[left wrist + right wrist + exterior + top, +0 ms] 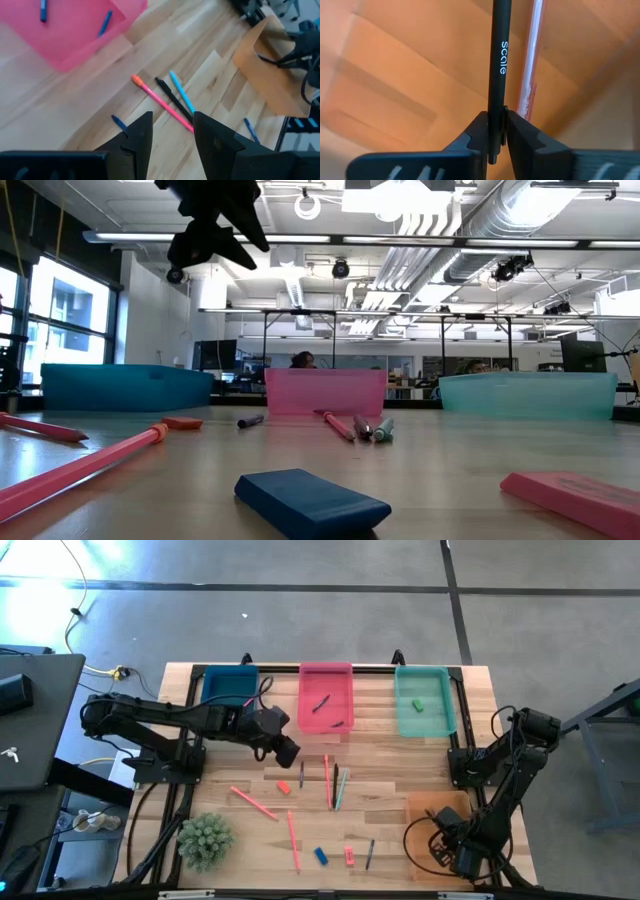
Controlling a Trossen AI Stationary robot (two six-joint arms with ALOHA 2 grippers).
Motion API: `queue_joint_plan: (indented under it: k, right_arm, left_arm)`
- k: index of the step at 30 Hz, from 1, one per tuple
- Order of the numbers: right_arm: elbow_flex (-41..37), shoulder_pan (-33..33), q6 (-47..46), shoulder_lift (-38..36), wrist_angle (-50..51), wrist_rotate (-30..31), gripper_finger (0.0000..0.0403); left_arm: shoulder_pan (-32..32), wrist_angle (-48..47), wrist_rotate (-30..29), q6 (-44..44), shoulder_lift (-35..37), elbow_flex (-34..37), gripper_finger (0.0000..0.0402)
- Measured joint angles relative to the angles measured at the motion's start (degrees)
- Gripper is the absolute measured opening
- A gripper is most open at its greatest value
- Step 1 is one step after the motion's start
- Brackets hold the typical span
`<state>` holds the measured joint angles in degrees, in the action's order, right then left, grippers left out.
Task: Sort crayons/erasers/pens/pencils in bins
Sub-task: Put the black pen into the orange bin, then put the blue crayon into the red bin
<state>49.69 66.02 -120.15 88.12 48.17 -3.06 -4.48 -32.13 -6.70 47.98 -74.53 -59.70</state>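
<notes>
While my right claw [495, 131] pinches a black pen [497, 60] over the orange bin [425, 808] at lower right, my left claw [172, 131] hangs half-open and empty at centre. I judge sorting barely begun: pink bin [312, 675] and teal bin [441, 680] hold little; sticks and erasers [320, 856] litter the table [230, 825].

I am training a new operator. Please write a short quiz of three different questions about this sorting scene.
1. True or false: the right claw grips a black pen.
2. Which bin holds a green eraser? A) pink B) teal C) dark blue
3. Fill in: the left claw hangs open and ____.

Key: 1 true; 2 B, the teal bin; 3 empty.
</notes>
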Motion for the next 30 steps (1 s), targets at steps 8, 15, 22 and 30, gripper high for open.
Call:
queue_joint_plan:
  k: [8, 15, 22, 30]
  right_arm:
    - [0.0, -0.3, -0.9, 0.0, 0.1, -0.3, 0.0102]
    - [0.1, -2.0, -1.1, -1.4, -1.3, 0.2, 0.0142]
    - [0.1, -3.0, -3.6, -5.3, -1.7, 5.7, 0.0145]
    - [0.1, -4.8, -7.5, -12.5, -0.4, 8.9, 0.0145]
  left_arm:
    - [2.7, -0.2, -0.1, 1.4, -5.3, 0.0, 0.0129]
    - [3.6, -1.0, -0.7, 5.8, -11.3, 0.0, 0.0129]
    - [3.5, -1.5, -1.6, 7.4, -15.0, 0.0, 0.0129]
    - [3.5, -0.5, -3.0, 8.5, -18.7, 0.0, 0.0129]
